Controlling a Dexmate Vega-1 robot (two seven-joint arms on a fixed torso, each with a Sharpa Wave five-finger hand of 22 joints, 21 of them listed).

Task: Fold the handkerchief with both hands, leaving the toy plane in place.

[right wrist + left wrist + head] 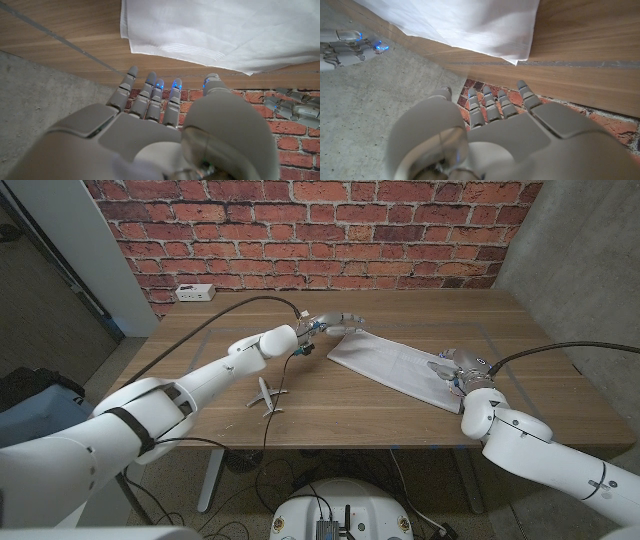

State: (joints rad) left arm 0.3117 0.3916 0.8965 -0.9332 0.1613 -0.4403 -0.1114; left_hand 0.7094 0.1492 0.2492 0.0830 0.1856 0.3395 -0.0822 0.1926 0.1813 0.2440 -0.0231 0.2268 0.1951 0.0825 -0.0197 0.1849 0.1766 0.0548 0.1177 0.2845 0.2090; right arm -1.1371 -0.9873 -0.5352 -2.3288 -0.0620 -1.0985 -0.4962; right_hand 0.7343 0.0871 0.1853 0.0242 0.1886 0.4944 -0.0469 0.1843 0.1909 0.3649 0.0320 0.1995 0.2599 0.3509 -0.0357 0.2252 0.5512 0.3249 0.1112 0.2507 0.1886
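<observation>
White handkerchief (390, 358) spread on the wooden bench (330, 405), lying on the diagonal, far corner toward the brick wall, near corner toward the right edge; already looking doubled over in the wrist views, with stacked edges and a hemmed corner showing, though hard to tell how many layers. Toy plane (267, 396) resting on the bench well apart from the cloth, toward the front and on the robot's left, out of the way of any fold and so probably easy to leave undisturbed. Left robot hand (330, 323) stationed at the cloth's far corner, right robot hand (455, 367) at the opposite near corner: a sensible two-ended placement for lifting or carrying one end over the other. Left robot hand released, fingers (492, 107) extended and held close together, nothing between them, reaching toward the cloth corner (517, 59) but apart from it in the left wrist view; contact in the head view too small to judge. Right robot hand likewise released, fingers (152, 100) straight and slightly fanned, thumb (212, 82) forward, pointed at the folded corner (132, 47) just beyond the tips, holding nothing. Likely poised just short of pinching both corners.
</observation>
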